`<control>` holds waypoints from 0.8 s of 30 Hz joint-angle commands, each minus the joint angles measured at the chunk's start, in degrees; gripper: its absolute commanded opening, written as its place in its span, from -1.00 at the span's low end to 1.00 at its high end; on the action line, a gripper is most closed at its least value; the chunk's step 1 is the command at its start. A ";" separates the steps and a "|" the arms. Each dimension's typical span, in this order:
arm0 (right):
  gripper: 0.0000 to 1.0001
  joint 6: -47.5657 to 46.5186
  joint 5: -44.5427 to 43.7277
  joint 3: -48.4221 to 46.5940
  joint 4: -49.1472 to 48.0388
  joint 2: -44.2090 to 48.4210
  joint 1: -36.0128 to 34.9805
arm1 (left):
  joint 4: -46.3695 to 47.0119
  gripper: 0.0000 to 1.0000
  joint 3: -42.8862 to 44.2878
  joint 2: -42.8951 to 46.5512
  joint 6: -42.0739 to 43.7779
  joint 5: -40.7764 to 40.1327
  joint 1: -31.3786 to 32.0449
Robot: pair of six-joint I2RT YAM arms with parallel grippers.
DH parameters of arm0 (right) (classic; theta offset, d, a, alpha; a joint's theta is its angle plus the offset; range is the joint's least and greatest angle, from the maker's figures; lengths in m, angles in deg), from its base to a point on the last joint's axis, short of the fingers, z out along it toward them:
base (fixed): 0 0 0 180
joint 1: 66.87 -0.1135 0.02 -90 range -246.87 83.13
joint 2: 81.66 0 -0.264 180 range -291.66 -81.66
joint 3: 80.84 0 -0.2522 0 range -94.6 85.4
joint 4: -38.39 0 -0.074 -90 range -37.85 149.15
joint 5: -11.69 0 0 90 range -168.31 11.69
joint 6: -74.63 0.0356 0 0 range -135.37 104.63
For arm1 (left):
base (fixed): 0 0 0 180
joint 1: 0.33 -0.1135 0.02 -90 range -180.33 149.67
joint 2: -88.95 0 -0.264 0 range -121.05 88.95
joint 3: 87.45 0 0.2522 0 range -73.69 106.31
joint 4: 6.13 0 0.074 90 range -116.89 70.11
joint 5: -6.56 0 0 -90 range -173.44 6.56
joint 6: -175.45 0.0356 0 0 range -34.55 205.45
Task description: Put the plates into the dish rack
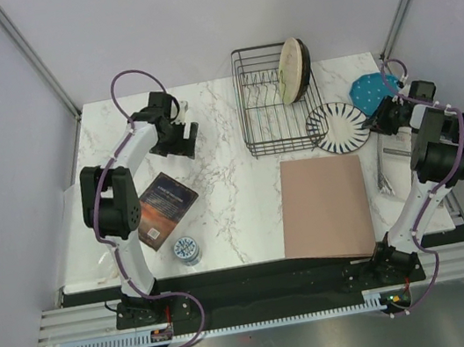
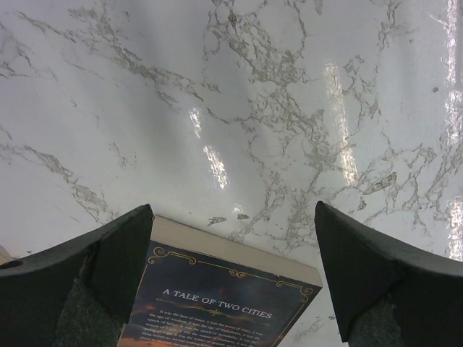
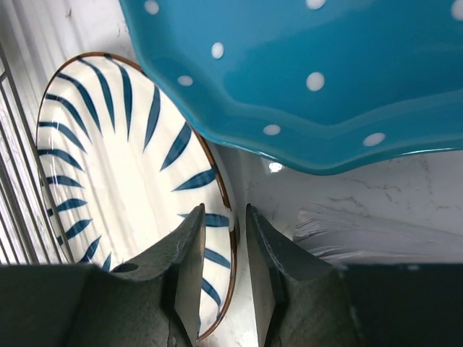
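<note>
The black wire dish rack (image 1: 267,105) stands at the back centre, and its wires show at the left edge of the right wrist view (image 3: 10,181). A cream plate stands upright in its right end. The white striped plate (image 1: 337,126) (image 3: 108,159) lies against the rack's front right corner. The teal dotted plate (image 1: 370,92) (image 3: 325,65) lies just behind it at the right. My right gripper (image 1: 377,121) (image 3: 240,217) straddles the striped plate's right rim, its jaws narrowed onto it. My left gripper (image 1: 181,137) (image 2: 231,217) is open and empty above the table.
A dark book (image 1: 164,204) (image 2: 217,296) lies at the left, below my left gripper. A small blue-and-white cup (image 1: 187,250) sits near the front left. A brown mat (image 1: 325,207) covers the front right. Clear plastic wrapping lies at the right edge.
</note>
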 commanded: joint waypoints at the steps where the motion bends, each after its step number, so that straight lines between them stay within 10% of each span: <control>1: -0.26 -3.56 -0.01 3.47 8.57 -2.47 -0.42 | -0.15 0.99 0.90 1.36 2.12 -1.06 0.72; 6: -0.38 -3.83 1.04 1.45 9.70 -3.88 -0.51 | 0.20 1.00 0.46 1.89 2.29 -1.67 1.16; 10: -0.99 -3.65 0.87 0.22 9.97 -4.32 -0.51 | 0.21 1.00 0.72 2.24 2.73 -1.76 1.34; 24: -1.00 -0.31 -0.18 -6.28 11.46 10.09 2.39 | 0.73 1.00 5.38 0.57 1.42 0.35 1.43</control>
